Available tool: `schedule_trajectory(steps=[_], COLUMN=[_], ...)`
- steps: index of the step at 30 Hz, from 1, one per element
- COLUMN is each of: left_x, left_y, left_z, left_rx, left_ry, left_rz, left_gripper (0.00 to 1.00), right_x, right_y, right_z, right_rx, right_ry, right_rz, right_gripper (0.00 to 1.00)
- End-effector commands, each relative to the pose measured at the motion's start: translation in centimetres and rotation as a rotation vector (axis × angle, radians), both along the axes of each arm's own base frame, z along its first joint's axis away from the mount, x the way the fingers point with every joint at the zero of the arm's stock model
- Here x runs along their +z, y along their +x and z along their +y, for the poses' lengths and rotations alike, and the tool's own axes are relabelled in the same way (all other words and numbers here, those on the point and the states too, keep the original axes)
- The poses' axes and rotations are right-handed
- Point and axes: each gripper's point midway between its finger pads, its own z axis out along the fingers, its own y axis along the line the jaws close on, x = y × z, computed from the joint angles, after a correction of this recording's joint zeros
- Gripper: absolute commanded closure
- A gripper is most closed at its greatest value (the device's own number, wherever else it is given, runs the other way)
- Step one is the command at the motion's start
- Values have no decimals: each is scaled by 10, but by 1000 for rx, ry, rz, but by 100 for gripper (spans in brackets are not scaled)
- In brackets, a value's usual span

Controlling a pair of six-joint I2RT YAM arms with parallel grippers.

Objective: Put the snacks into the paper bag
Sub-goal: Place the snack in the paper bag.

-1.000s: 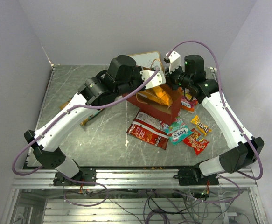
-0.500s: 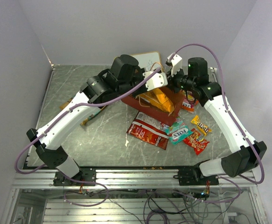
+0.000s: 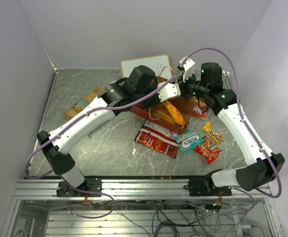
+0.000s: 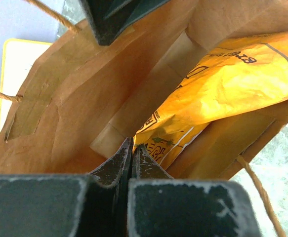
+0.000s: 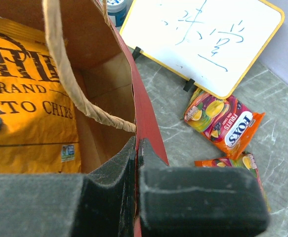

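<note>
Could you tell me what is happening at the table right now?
Both arms are working at the paper bag. The right tool is clamped on its red wall, and the left tool, shut, sits at the mouth; whether it grips paper is unclear. An orange chip packet lies inside the bag. The long red chip bag and several small packets lie on the table.

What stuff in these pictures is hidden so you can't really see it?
1. Whether the left claw pinches anything: left wrist view, its shut fingers hide that.
2. Full name on the chip bag: right wrist view, cut off by the left edge.
3. The packet below the Fox's packet: right wrist view, partly behind the right claw.
4. Words on the loose snacks: top view, too small.
</note>
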Motion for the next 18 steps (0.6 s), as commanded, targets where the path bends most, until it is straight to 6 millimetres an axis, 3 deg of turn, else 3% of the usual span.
schedule_trajectory(steps=[1, 18], left_x=[12, -65], left_y=[14, 31], left_z=[-6, -12], left_rx=[-7, -63], left_ry=[-92, -42], left_rz=[-21, 27], left_gripper=[93, 93], right_x=[7, 5], right_y=[0, 5], right_z=[-2, -8], right_rx=[-8, -68], right_ry=[22, 65], right_rz=[-28, 0], right_gripper=[100, 100])
